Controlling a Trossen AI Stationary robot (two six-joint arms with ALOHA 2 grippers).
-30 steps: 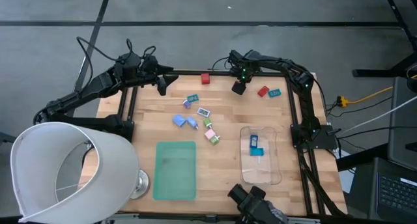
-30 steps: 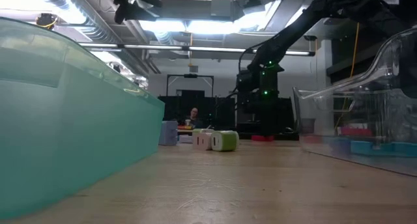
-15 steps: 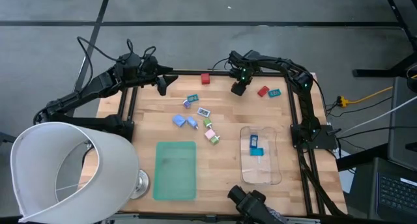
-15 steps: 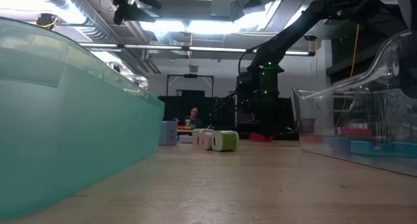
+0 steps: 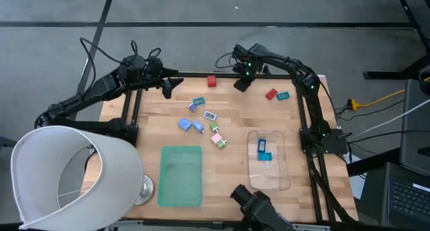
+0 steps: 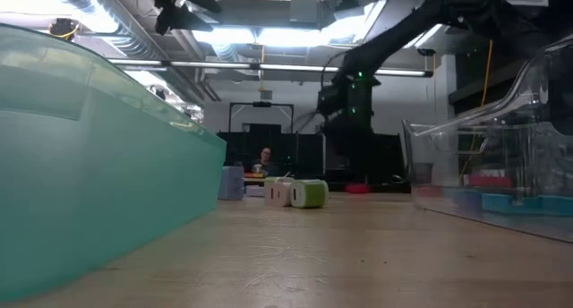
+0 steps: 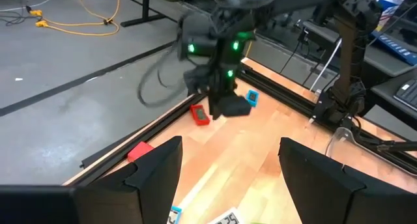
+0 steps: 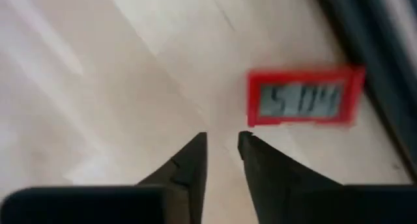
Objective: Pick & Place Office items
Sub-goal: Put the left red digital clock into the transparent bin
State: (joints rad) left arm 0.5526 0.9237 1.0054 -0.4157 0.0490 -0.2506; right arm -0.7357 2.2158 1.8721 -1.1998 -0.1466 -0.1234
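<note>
Your right hand (image 5: 240, 84) hovers over the table's (image 5: 235, 144) far edge, fingers nearly closed and holding nothing, beside a red labelled piece (image 8: 305, 98). Your left hand (image 5: 166, 88) waits at the far left, fingers wide apart. More office items (image 5: 203, 122) are scattered mid-table; two lie in the clear tray (image 5: 282, 180).

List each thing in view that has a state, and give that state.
Left end effector: open, empty.
Right end effector: nearly shut, empty.
Tray: upright, holding two bluish pieces.
Green bin: upright, empty.
Red piece: lying label up, ungrasped.
</note>
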